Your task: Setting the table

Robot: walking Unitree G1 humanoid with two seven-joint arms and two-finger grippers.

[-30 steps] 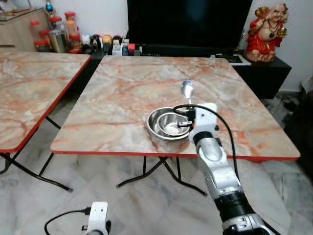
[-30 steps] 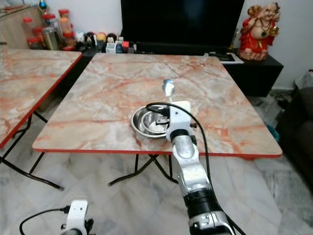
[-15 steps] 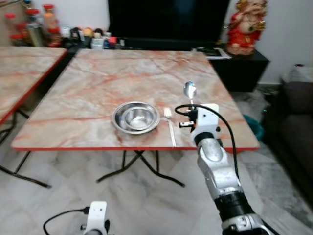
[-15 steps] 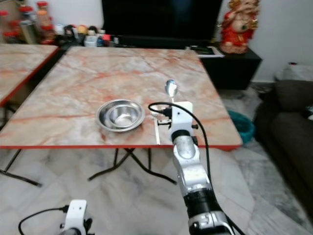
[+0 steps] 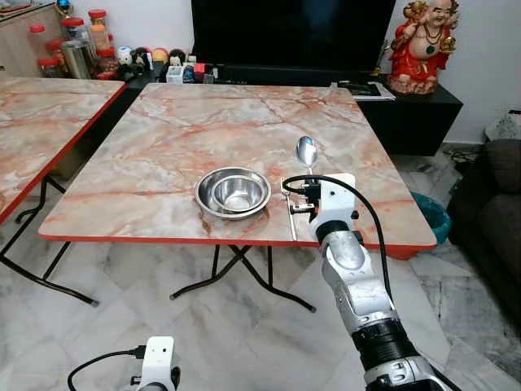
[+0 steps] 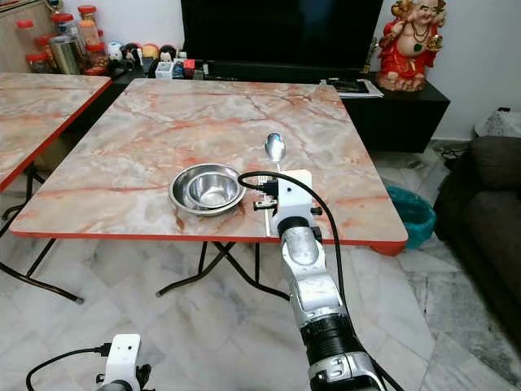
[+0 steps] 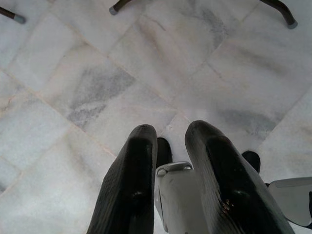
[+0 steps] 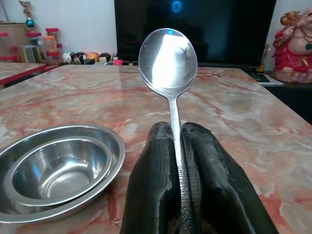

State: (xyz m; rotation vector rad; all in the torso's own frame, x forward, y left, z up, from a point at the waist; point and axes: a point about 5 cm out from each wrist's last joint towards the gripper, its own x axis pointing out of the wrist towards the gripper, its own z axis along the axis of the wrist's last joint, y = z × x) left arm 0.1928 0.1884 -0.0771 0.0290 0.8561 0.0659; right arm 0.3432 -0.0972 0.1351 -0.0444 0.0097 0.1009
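A nested pair of steel bowls [image 5: 233, 192] sits near the front edge of the marble table [image 5: 179, 130]. A fork [image 5: 289, 213] lies just to their right, pointing away from me. My right gripper [image 8: 176, 134] is shut on the handle of a spoon [image 8: 168, 61], which stands upright with its bowl end up. In the eye views the spoon [image 5: 306, 151] rises above my right wrist, right of the fork and over the table's front edge. My left gripper [image 7: 170, 139] hangs low over the floor with a small gap between its fingers and nothing in them.
A second marble table [image 5: 41, 114] stands to the left. Behind are a TV [image 5: 285, 32] on a low cabinet, jars [image 5: 81, 49] and a red statue [image 5: 423, 45]. A dark sofa [image 5: 496, 212] and a teal bin [image 5: 431, 216] are on the right. Folding legs [image 5: 236, 277] stand under the table.
The whole view has swung and pulled back. My right gripper, still holding the spoon, overlapped the bowls' right rim before; now it stands right of them, and the fork shows.
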